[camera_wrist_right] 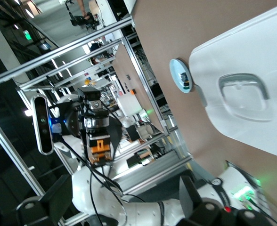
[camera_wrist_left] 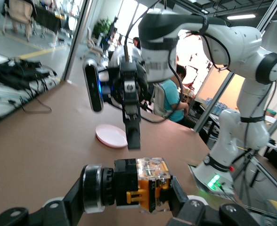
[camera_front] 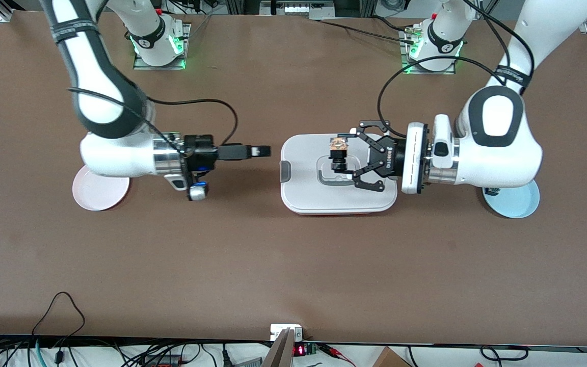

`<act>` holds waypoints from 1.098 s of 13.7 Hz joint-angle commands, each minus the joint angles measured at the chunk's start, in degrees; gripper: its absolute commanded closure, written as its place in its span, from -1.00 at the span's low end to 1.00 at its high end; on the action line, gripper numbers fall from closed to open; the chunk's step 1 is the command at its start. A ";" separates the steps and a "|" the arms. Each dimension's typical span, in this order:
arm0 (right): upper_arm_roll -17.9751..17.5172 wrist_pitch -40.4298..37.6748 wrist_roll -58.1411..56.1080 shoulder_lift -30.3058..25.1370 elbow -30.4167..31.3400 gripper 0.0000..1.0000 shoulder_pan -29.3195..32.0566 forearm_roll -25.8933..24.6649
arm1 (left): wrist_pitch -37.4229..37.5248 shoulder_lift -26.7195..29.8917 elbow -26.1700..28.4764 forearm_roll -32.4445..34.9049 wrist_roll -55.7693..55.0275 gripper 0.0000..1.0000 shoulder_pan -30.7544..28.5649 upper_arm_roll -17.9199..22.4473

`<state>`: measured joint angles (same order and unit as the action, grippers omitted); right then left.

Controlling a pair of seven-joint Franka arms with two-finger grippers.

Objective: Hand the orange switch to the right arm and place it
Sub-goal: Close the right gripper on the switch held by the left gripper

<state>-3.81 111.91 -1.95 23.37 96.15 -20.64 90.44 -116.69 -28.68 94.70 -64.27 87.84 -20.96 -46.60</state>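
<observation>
The orange switch [camera_front: 338, 149] is a tiny black block with an orange and clear end. My left gripper [camera_front: 343, 155] is shut on it and holds it in the air over the white lidded box [camera_front: 298, 193]. The left wrist view shows the switch [camera_wrist_left: 150, 184] clamped lengthwise between the left gripper's [camera_wrist_left: 129, 190] two fingers. My right gripper [camera_front: 262, 151] is open and empty. It hangs over bare table, points at the switch, and is a short gap away from it. It also shows in the left wrist view [camera_wrist_left: 134, 134]. In the right wrist view the switch [camera_wrist_right: 97, 141] is ahead of the right gripper [camera_wrist_right: 124, 200].
A pink plate [camera_front: 95, 196] lies on the table under the right arm. A light blue plate [camera_front: 515, 206] lies under the left arm and holds a tiny black piece with blue-green parts [camera_front: 492, 191]. Cables run along the table edge nearest the front camera.
</observation>
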 commanded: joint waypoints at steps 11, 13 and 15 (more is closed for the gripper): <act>0.38 9.47 -2.62 -1.93 0.79 -0.97 -7.22 9.67 | -11.28 2.22 7.52 -10.18 11.82 0.56 -1.27 -6.92; 0.38 11.31 -2.54 -1.66 0.61 -0.93 -8.45 9.67 | -10.93 2.22 7.52 -10.18 11.74 0.57 -1.54 -6.92; 0.38 11.58 -2.71 -1.57 0.53 -0.81 -8.63 9.67 | -10.93 2.05 7.61 -10.17 11.82 0.58 -1.54 -6.83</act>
<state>-3.81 122.36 -3.23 22.57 96.17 -28.36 98.75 -127.33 -28.20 100.66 -72.27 97.56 -21.26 -52.80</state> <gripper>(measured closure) 0.053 0.269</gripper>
